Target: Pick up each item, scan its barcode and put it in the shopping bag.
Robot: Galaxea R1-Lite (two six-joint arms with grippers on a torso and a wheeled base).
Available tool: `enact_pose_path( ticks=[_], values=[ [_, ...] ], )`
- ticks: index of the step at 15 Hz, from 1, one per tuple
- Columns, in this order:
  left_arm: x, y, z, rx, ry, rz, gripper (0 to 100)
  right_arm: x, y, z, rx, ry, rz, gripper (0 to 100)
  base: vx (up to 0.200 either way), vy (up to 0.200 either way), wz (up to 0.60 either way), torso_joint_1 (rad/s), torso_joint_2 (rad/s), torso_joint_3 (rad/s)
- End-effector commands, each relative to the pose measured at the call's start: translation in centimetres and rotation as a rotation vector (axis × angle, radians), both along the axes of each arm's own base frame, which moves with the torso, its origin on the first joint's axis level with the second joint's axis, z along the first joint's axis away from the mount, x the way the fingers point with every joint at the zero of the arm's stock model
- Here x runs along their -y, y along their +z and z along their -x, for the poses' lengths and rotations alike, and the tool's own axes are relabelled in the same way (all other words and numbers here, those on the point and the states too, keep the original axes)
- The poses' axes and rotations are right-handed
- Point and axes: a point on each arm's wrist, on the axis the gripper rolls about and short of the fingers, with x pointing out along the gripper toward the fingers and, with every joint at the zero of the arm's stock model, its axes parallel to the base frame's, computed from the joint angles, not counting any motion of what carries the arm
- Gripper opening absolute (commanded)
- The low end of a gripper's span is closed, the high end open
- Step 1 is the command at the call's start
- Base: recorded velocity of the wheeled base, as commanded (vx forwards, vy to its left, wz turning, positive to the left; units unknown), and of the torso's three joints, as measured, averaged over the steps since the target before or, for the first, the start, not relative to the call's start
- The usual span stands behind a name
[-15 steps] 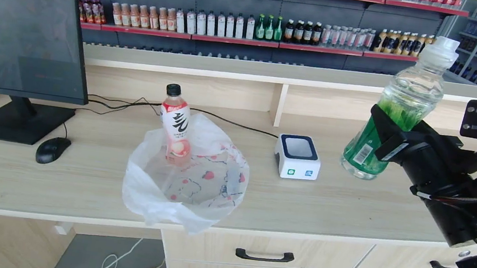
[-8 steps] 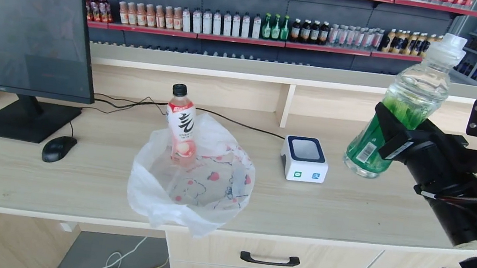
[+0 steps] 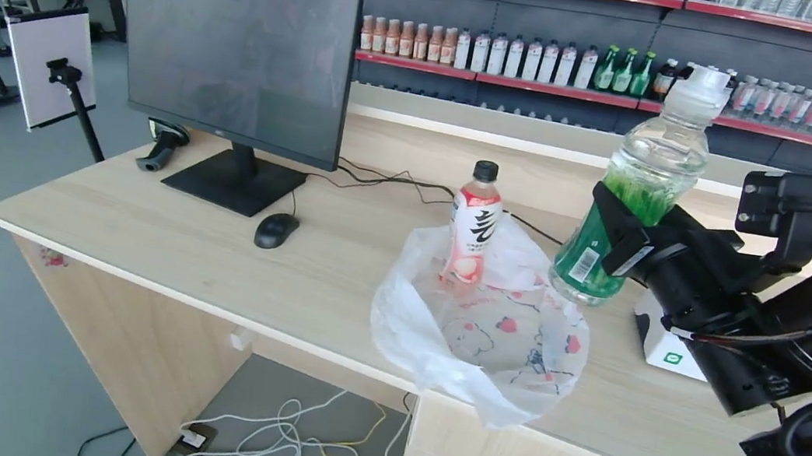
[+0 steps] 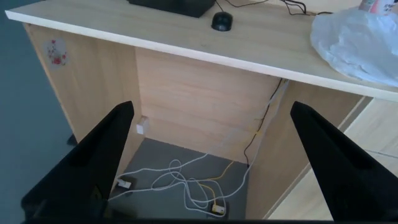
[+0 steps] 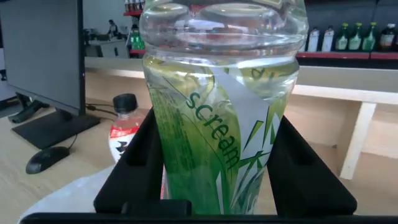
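Note:
My right gripper (image 3: pixel 614 228) is shut on a green drink bottle (image 3: pixel 649 166) with a white cap, holding it tilted in the air over the right rim of the white shopping bag (image 3: pixel 486 333). Its barcode faces the front. In the right wrist view the black fingers (image 5: pixel 134 162) clamp both sides of the green bottle (image 5: pixel 217 143). A pink bottle (image 3: pixel 472 229) with a black cap stands upright at the bag's back edge. The white barcode scanner (image 3: pixel 661 348) sits on the counter, partly hidden behind the right arm. My left gripper (image 4: pixel 211 109) hangs open below counter height, holding nothing.
A monitor (image 3: pixel 240 57), a black mouse (image 3: pixel 276 230) and a handheld scanner (image 3: pixel 162 145) occupy the counter (image 3: pixel 140 224) left of the bag. Loose cables (image 3: pixel 284 439) lie on the floor under the counter. Drink shelves line the back wall.
The head camera has swung, shifting the whole picture. Against the scanner, the green bottle in my right gripper has gone from its right side to its left, over the bag's rim.

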Motion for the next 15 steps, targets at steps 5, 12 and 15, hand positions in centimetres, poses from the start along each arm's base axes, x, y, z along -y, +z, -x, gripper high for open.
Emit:
enact_pose_path(
  ticks=[5, 12, 15],
  values=[
    [0.0, 0.0, 0.0, 0.001, 0.001, 0.001, 100, -0.1, -2.7, -1.3, -0.087, -0.016, 0.039, 0, 0.0, 0.0, 0.12, 0.0, 0.0, 0.0],
    [0.0, 0.0, 0.0, 0.001, 0.001, 0.001, 100, 1.8, -4.6, -3.0, -0.145, -0.092, 0.055, 0, 0.0, 0.0, 0.0, 0.0, 0.0, 0.0],
    [0.0, 0.0, 0.0, 0.001, 0.001, 0.001, 100, 2.1, -5.1, -3.3, -0.163, -0.104, 0.06, 0, 0.0, 0.0, 0.0, 0.0, 0.0, 0.0]
  ],
)
